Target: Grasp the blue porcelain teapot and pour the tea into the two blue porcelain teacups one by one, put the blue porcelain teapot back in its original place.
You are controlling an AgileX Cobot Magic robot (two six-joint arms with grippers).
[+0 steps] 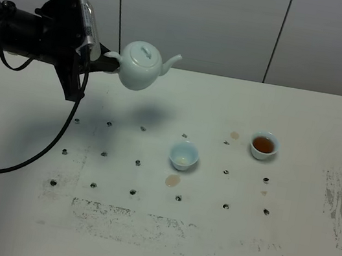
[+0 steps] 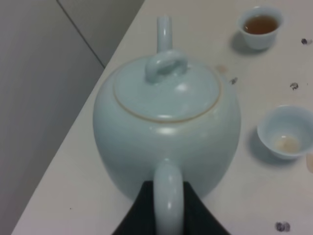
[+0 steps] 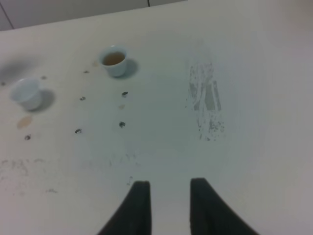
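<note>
You have the glazed, slippery, fragile blue porcelain teapot by its loop handle, the left gripper clamped on it; the right gripper holds nothing, fingers drawn in.

two teacups mid-table, table's near side bare

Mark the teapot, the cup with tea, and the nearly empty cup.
teapot (image 1: 139, 68), exterior high view, on its body.
cup with tea (image 1: 264, 145), exterior high view, on the tea.
nearly empty cup (image 1: 183, 155), exterior high view, inside bottom.
</note>
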